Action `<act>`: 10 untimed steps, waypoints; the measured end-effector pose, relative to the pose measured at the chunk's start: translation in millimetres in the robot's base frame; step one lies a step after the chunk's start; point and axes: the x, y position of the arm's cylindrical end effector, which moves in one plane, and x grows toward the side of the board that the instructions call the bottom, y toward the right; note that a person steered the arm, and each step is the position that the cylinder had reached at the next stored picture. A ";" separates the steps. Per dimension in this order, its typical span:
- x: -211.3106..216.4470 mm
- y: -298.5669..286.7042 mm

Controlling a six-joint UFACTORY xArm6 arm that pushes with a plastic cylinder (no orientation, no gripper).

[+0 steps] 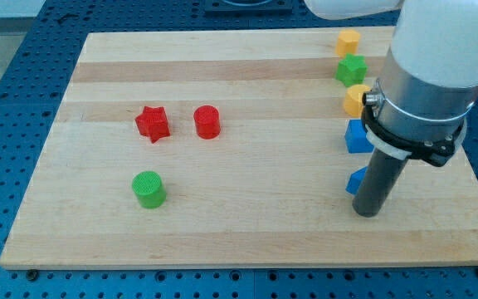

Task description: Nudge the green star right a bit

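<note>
The green star (351,69) sat near the board's top right corner, in a column of blocks running down the view's right side: a yellow block (348,41) just above it, another yellow block (355,100) just below and partly hidden by the arm, then a blue block (357,137) and, lower still, a second blue block (356,180) of which only a corner showed. My tip (368,213) rested on the board well below the star, touching or just beside that lower blue block on its right. There was no hand to open or close, only the bare rod, and it had hold of nothing. As I judged it, the trouble lay in the crowding: to push the star right I had to come at it from its left, and the path up from where I stood ran past both blue blocks and the lower yellow one, any of which I could knock astray. The star's neighbours were close enough that a wide contact might drag one along, and the board's right edge was not far off, so too long a shove could send the star toward it. The arm's bulk also blocked part of that column from my view. Far to the left lay a red star (152,124), a red cylinder (207,122) and a green cylinder (148,188), all safely clear. I could read no writing, brand or label anywhere on the wooden board (247,232) or the arm.
</note>
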 end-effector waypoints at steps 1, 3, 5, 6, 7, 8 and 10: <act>-19.8 -57.1; -149.7 -105.5; -253.1 -64.2; -290.4 -26.6; -290.4 -10.5; -283.0 9.2; -282.2 19.5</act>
